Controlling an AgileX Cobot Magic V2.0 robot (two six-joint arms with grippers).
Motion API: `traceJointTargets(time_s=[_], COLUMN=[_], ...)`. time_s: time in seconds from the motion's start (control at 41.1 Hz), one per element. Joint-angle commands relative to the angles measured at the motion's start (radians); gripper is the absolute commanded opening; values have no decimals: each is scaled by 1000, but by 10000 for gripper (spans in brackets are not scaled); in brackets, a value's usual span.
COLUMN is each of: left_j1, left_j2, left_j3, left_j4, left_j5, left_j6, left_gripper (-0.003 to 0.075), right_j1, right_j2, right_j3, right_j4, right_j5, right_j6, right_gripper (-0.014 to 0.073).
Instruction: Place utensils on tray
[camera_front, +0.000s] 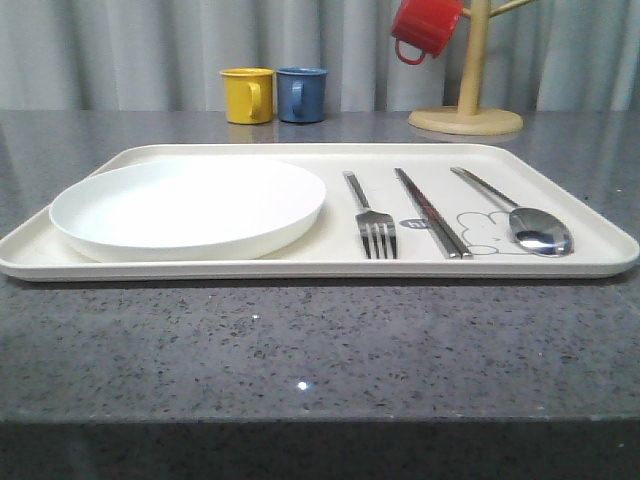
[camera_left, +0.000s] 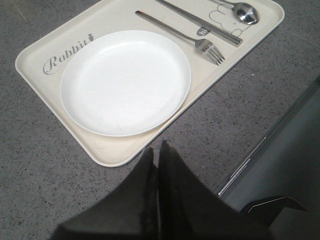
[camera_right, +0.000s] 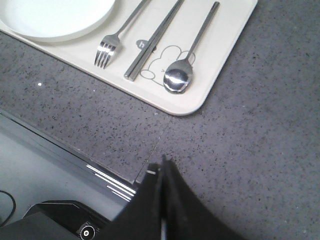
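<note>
The cream tray (camera_front: 320, 265) (camera_left: 35, 55) (camera_right: 220, 65) lies on the grey stone table. On its left half rests a round white plate (camera_front: 190, 205) (camera_left: 125, 82) (camera_right: 50, 15). To the plate's right lie a fork (camera_front: 372, 222) (camera_left: 200, 44) (camera_right: 107, 50), a pair of chopsticks (camera_front: 432, 215) (camera_left: 210, 27) (camera_right: 150, 42) and a spoon (camera_front: 530, 228) (camera_left: 244, 11) (camera_right: 179, 77), side by side. My left gripper (camera_left: 156, 151) hangs shut and empty over bare table near the tray's left front corner. My right gripper (camera_right: 162, 164) is shut and empty near the table's front edge, off the tray's right front corner.
A yellow mug (camera_front: 247, 95) and a blue mug (camera_front: 301, 94) stand behind the tray. A red mug (camera_front: 422, 28) hangs on the wooden mug stand (camera_front: 466, 118) at the back right. Bare table lies in front of the tray. The table's front edge (camera_right: 110, 177) runs close to both grippers.
</note>
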Motion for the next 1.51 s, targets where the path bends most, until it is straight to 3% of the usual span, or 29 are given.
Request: traceJointTargets(time_s=[0.0,0.511,0.609,0.706,0.949,1.071,1.217,1.485], left_j1=[-8,6,80,183,486,623,736,752], left_j2=[1,-44,-104,-195,-505,-609,-677,-711], left_j3=[-26,11,56,136,517,690,812,872], left_j4=[8,3,105,114,108,29,-85,-85], left_j5=[-73,-104,-150,-229,-677,-843,-907,-920], left_j6=[2,2,2,2,2,2,2,2], left_gripper=[-18,-18,-18,-18,-18,-18,-18,-18], right_j1=[-1,-1,-1,-1,-1,-1,-1,-1], right_j2=[4,4,4,4,4,4,4,4], right_j3=[-24,-24,-24,-24,-24,-24,-24,-24], right_j4=[-3,-3,-3,-3,-3,-3,-3,-3], right_j5=[-77,-75,-74,-74,-74,-74,-74,-74], right_j6=[-9,-9,-9,-9,-9,-9,-9,-9], right_gripper=[-68,-68,-68,-68,-68,-68,-68,-68])
